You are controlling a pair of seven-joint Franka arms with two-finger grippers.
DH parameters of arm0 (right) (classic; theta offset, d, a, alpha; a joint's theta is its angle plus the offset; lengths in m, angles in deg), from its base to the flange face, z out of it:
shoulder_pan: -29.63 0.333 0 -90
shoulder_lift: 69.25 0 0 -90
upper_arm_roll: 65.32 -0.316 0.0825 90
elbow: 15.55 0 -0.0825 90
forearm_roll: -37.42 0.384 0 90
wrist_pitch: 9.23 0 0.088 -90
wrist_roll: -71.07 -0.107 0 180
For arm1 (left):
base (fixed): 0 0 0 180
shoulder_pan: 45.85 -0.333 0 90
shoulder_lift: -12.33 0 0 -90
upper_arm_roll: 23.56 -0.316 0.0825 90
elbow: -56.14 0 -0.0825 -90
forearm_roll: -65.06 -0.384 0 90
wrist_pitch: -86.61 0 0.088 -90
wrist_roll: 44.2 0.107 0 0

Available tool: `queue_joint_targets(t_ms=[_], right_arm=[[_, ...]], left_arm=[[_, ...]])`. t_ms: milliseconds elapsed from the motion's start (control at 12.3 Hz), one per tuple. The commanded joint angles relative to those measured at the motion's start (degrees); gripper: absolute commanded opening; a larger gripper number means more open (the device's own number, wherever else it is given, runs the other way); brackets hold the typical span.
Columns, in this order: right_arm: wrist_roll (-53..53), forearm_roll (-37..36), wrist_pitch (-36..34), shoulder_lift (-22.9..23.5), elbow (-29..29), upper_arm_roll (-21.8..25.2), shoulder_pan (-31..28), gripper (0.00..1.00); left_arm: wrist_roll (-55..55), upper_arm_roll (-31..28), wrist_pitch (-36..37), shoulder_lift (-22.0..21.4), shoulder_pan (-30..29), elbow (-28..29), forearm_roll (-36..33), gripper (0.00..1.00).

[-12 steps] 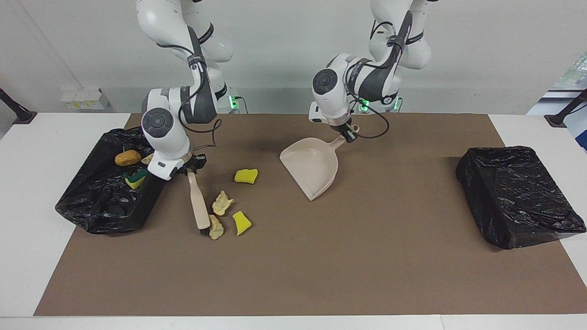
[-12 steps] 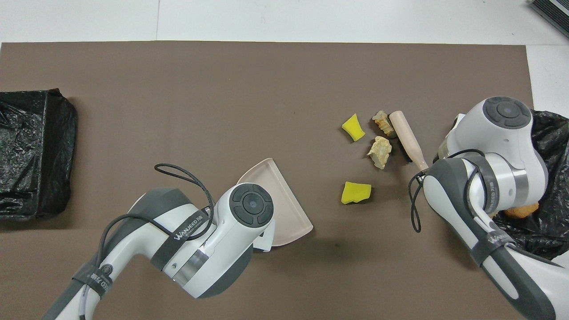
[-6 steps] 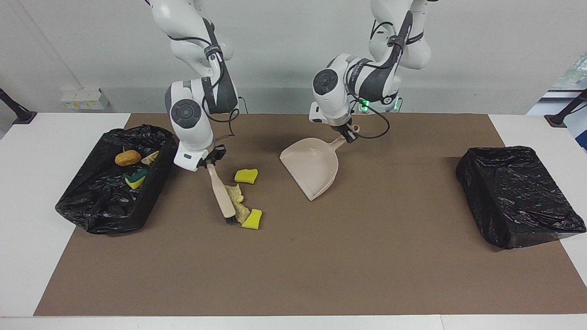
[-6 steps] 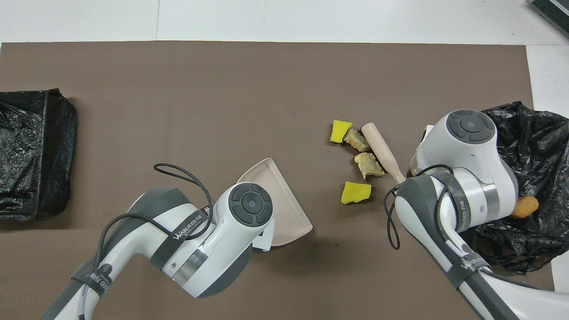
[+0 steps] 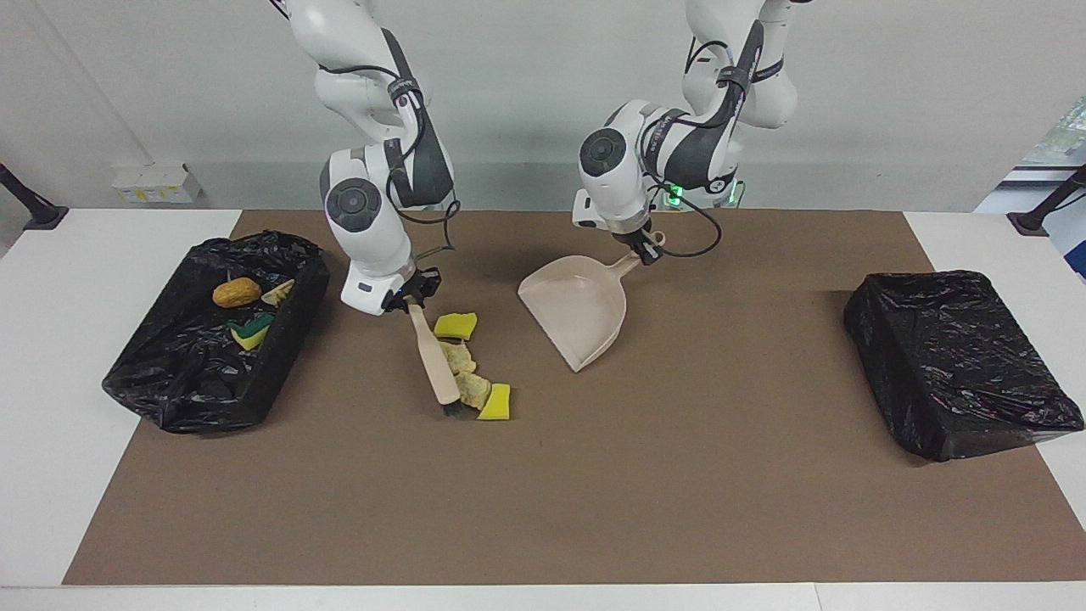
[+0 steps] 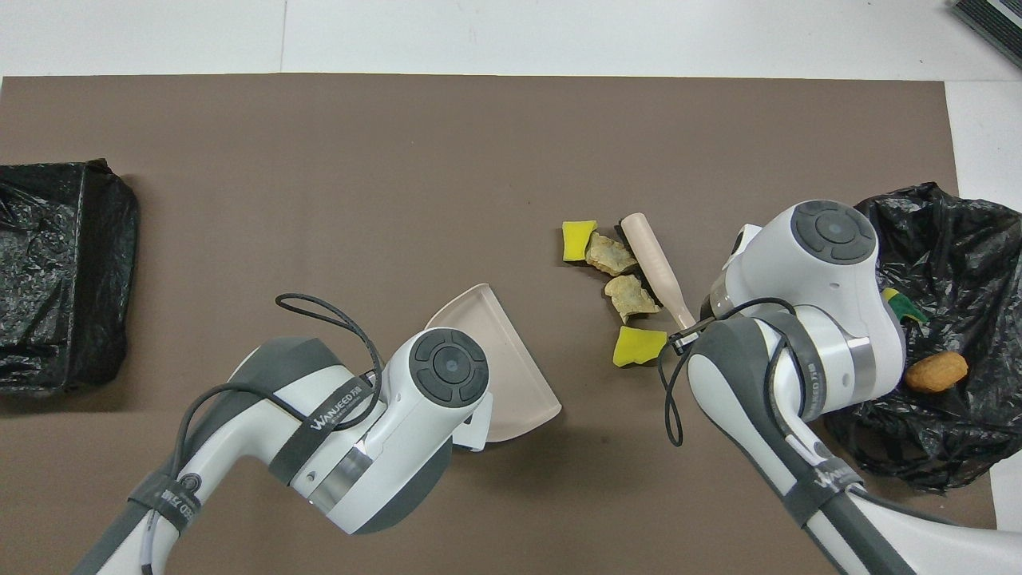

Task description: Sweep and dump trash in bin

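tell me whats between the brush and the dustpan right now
Four scraps of trash lie against the brush; from them to the dustpan is bare brown mat, clearest in the overhead view.

arms [image 5: 373, 229]: 2, white shells | grey joints | black cables | green lights

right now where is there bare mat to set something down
Free: the mat between the dustpan and the closed black bag, and its whole edge farthest from the robots. Crowded: between the open bag and dustpan, with brush and scraps.
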Motion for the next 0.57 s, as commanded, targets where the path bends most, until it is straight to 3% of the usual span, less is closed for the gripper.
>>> queue_joint_targets(t_ms=[0, 486], right_arm=[[-1.9, 2.0, 0.4, -0.8, 0.9, -0.2, 0.5, 0.00], [-2.3, 5.9, 0.1, -1.2, 1.3, -0.2, 3.1, 0.00]], left_arm=[[-0.9, -0.3, -1.7, -1.7, -0.3, 2.4, -1.0, 0.00], [-0.8, -0.3, -1.9, -1.7, -0.3, 2.3, -1.0, 0.00]])
